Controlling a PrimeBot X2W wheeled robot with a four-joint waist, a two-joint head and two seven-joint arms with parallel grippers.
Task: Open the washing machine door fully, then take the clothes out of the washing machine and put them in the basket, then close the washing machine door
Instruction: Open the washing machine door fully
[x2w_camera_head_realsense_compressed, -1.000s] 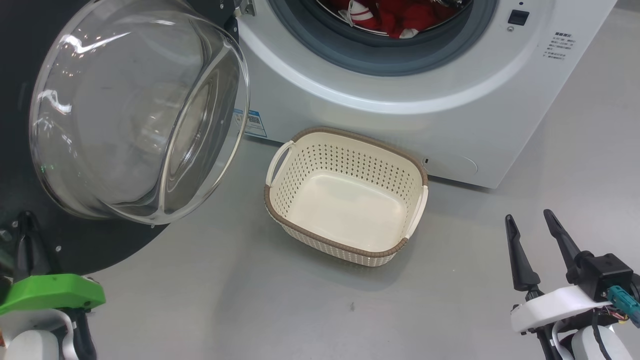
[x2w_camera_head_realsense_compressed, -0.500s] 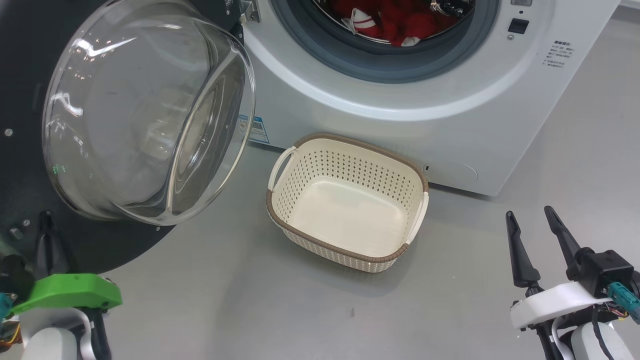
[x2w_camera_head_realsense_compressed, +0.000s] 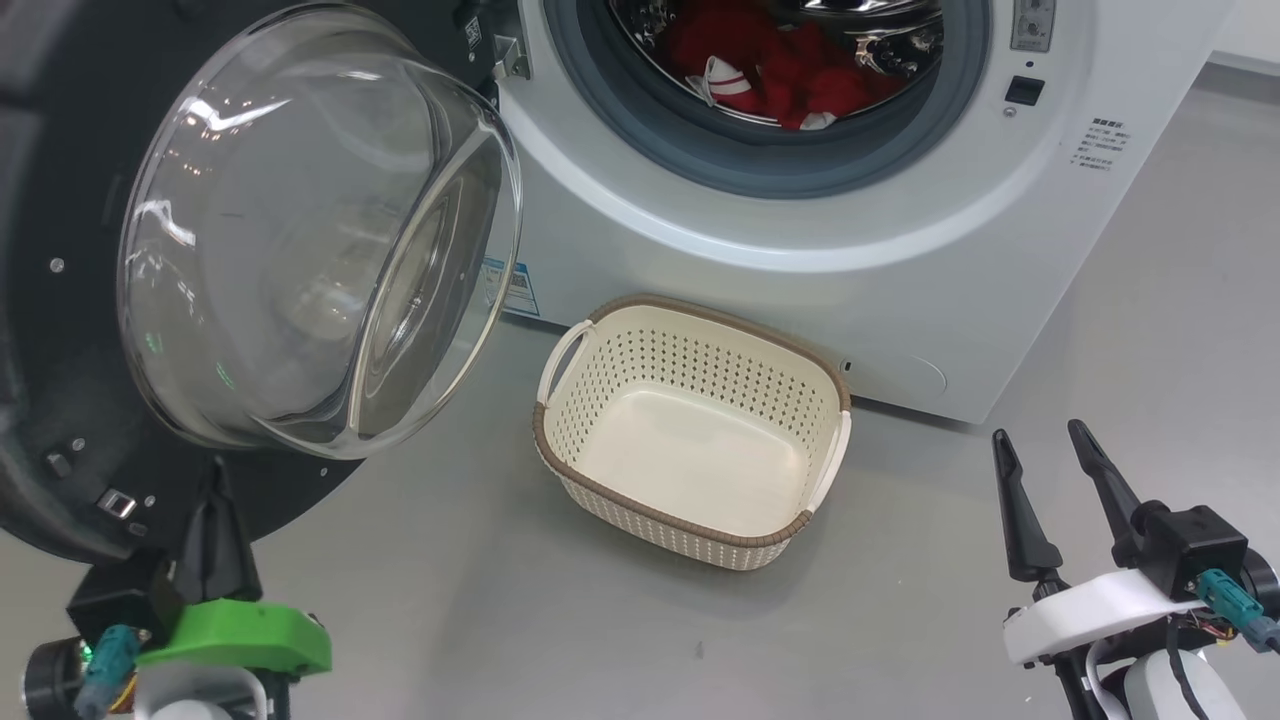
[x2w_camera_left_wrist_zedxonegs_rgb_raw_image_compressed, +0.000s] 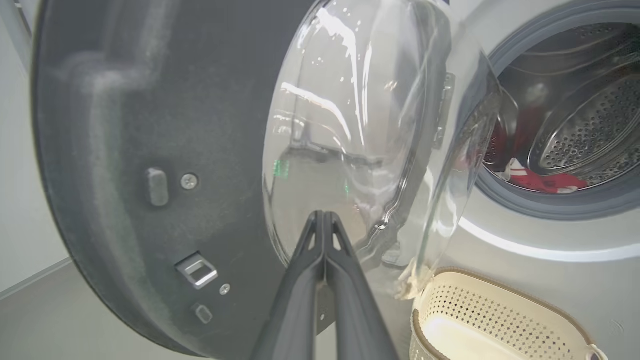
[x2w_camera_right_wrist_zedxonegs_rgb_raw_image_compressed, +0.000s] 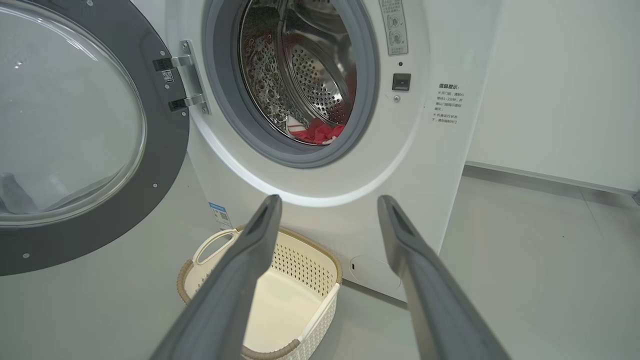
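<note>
No wording is legible. The washing machine (x2w_camera_right_wrist_zedxonegs_rgb_raw_image_compressed: 320, 220) front carries small dark print (x2w_camera_right_wrist_zedxonegs_rgb_raw_image_compressed: 448, 104) right of the drum mouth, a pictogram label (x2w_camera_right_wrist_zedxonegs_rgb_raw_image_compressed: 393, 25) above it, a blue sticker (x2w_camera_right_wrist_zedxonegs_rgb_raw_image_compressed: 219, 214) with a square code low on the left, and a tiny code tag (x2w_camera_right_wrist_zedxonegs_rgb_raw_image_compressed: 166, 76) between the hinge brackets.

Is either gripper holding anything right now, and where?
Nothing. Left gripper shut, empty, by the washing machine door; right gripper open, empty.

The white washing machine (x2w_camera_head_realsense_compressed: 900, 250) has its black-rimmed glass door (x2w_camera_head_realsense_compressed: 300, 240) swung open at nine o'clock. Red clothes (x2w_camera_head_realsense_compressed: 780, 75) with white trim lie inside it at twelve. The cream basket (x2w_camera_head_realsense_compressed: 680, 350) sits upright before it at six.
</note>
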